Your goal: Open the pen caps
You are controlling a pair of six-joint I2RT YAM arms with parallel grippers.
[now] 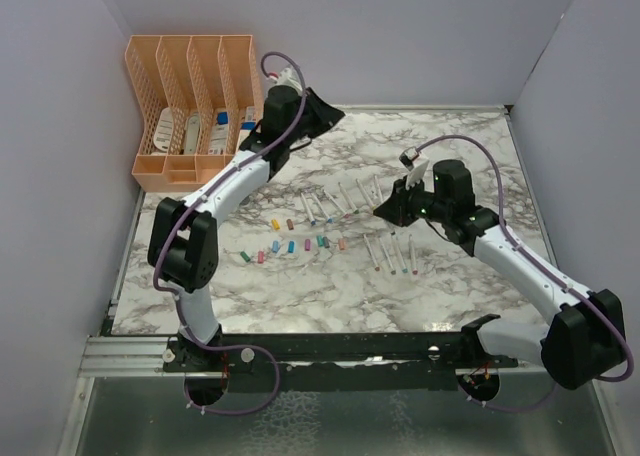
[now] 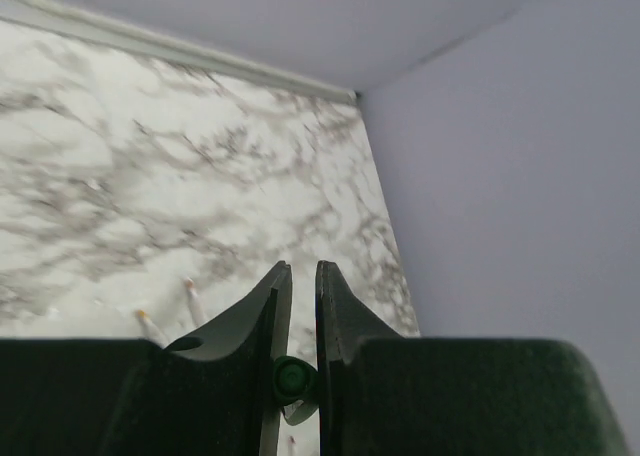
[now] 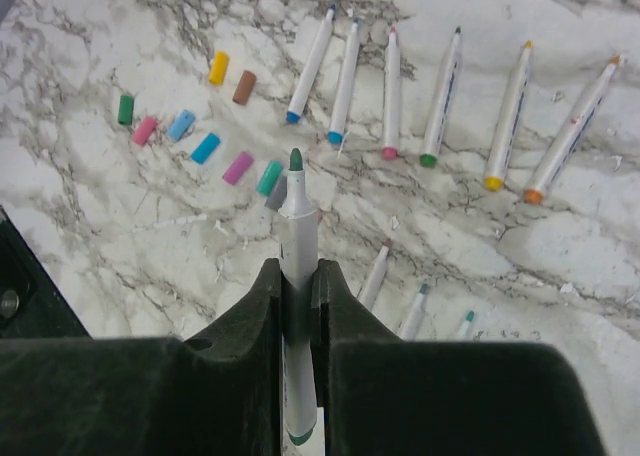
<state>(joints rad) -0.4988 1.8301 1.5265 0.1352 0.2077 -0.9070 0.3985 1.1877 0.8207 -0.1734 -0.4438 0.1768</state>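
Far L, back corner: orange file rack (image 1: 190,106) on the marble tabletop (image 1: 450,136). L gripper (image 2: 301,271) is near the rack, jaws almost pressed together, pinching a small green cap (image 2: 292,378) deep betw. them. Mid tabletop: loose caps (image 3: 205,148) lie flat in a rough cluster (yellow, brown, green, pink, blue, teal, grey), apart from the pens. Just R of them: six pens (image 3: 391,91) side by side, uncapped, w/ blue, blue, pink, green, yellow and orange ends. More pens (image 1: 395,254) lie in a nearer row. R gripper (image 3: 297,268) is above that area, jaws clamped on the barrel of a green-tipped pen (image 3: 296,226), nib bare.
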